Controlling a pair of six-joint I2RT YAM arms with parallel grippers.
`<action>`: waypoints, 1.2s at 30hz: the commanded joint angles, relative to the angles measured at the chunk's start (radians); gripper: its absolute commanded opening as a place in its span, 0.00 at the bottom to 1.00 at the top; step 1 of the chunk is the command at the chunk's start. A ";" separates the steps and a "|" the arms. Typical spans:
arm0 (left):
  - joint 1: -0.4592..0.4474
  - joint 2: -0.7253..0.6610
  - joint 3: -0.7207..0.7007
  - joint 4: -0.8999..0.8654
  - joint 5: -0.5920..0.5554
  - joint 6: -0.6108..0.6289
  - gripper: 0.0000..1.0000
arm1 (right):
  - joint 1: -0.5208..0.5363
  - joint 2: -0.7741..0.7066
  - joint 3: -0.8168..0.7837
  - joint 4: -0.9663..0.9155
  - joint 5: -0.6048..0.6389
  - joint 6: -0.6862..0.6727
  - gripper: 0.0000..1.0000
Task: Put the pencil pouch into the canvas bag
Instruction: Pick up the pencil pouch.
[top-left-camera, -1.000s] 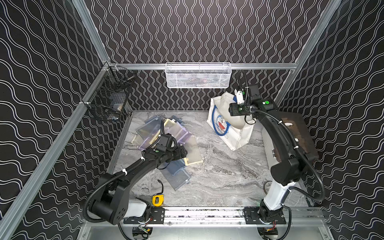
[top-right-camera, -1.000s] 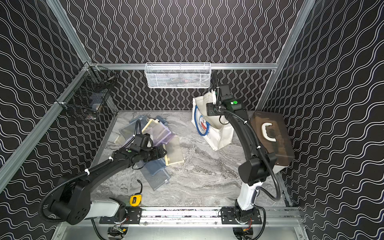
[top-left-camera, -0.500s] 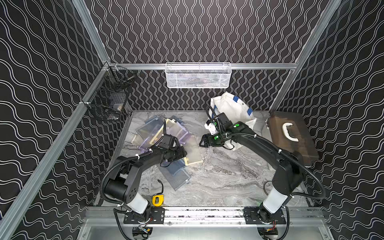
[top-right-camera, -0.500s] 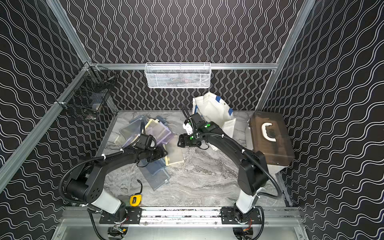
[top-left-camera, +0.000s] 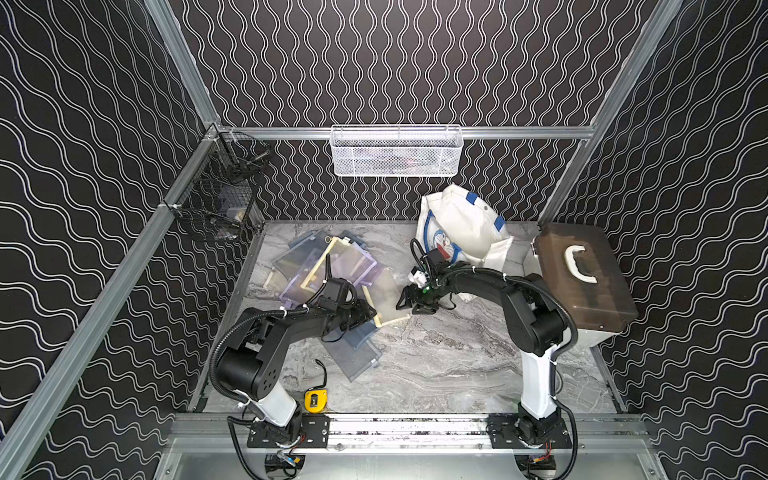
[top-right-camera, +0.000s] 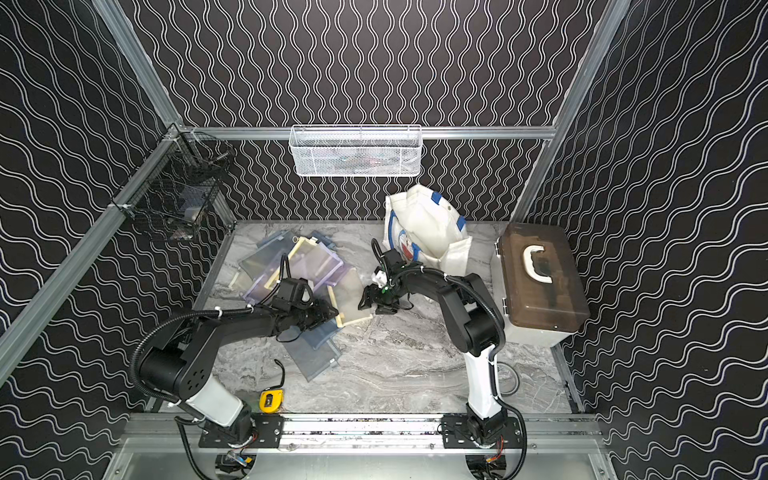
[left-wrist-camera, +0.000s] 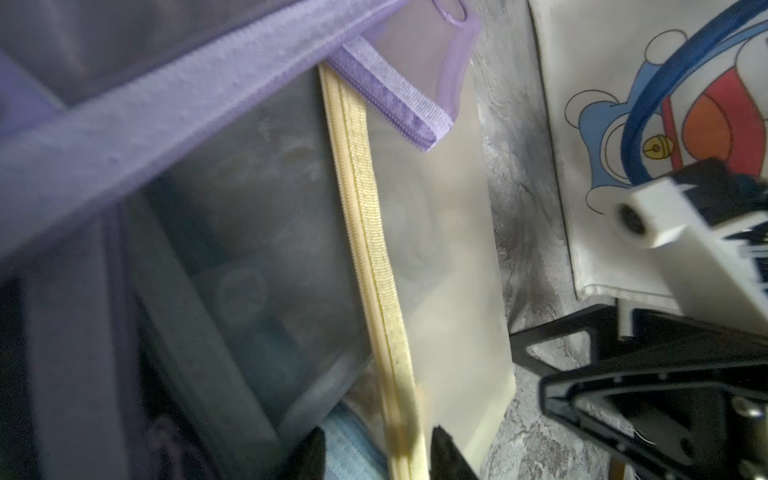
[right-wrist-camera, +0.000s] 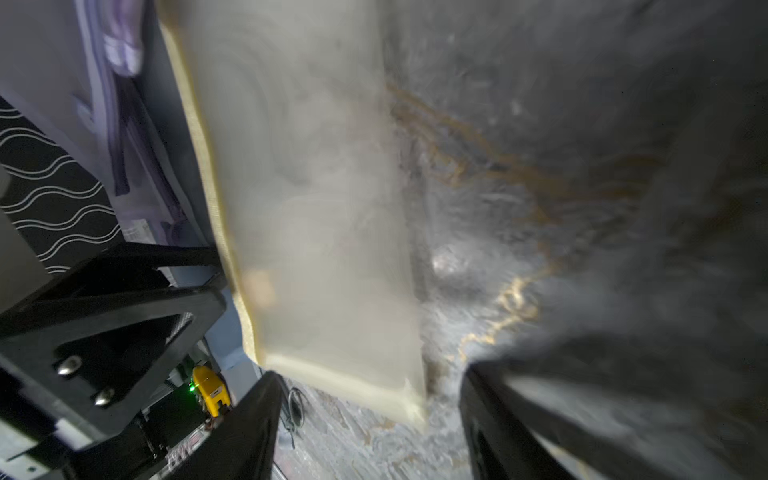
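Pencil pouch (top-left-camera: 384, 297), the cream-edged translucent one, lies flat on the marble table (top-left-camera: 436, 357) at the bag-side edge of a heap of other pouches, with a strip of bare table between it and the canvas bag (top-left-camera: 461, 232). Nothing has lifted it yet, so I judge I am at the grasp step.

In the left wrist view my left gripper (left-wrist-camera: 378, 444) straddles the pouch's yellow zipper strip (left-wrist-camera: 365, 232), a finger on either side and a gap on both. The jaws are partly spread, not pinching. My right gripper (right-wrist-camera: 370, 386) sits at the pouch's outer corner with its jaws wide apart, holding nothing.

The next move calls for a firm pinch on that zipper edge, then a lift clear of the heap and a carry across to the bag's mouth.

What stands in the way:
- **Purple pouch:** the purple pouch (left-wrist-camera: 249, 83) overlaps the far end of mine and may drag along.
- **Blue-grey pouch:** the blue-grey pouch (top-left-camera: 353, 349) lies under the left fingers — I could catch both.
- **Bag's top:** it looks slumped, and I cannot tell how far it gapes, so the right arm may have to hold it open.

Farther out are the brown case (top-left-camera: 582, 286) beside the bag, the white mesh basket (top-left-camera: 397, 151) on the back rail, and the yellow tape measure (top-left-camera: 316, 401) near my base.
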 joint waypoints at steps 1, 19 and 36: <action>-0.008 0.026 -0.015 0.007 -0.005 -0.050 0.45 | -0.001 0.041 -0.011 0.073 -0.033 0.021 0.68; -0.071 -0.151 -0.058 -0.018 0.011 -0.060 0.00 | 0.010 -0.209 -0.154 -0.007 -0.034 -0.026 0.50; -0.085 -0.599 0.106 -0.096 0.221 0.098 0.00 | -0.177 -0.526 0.035 -0.054 -0.275 0.296 0.80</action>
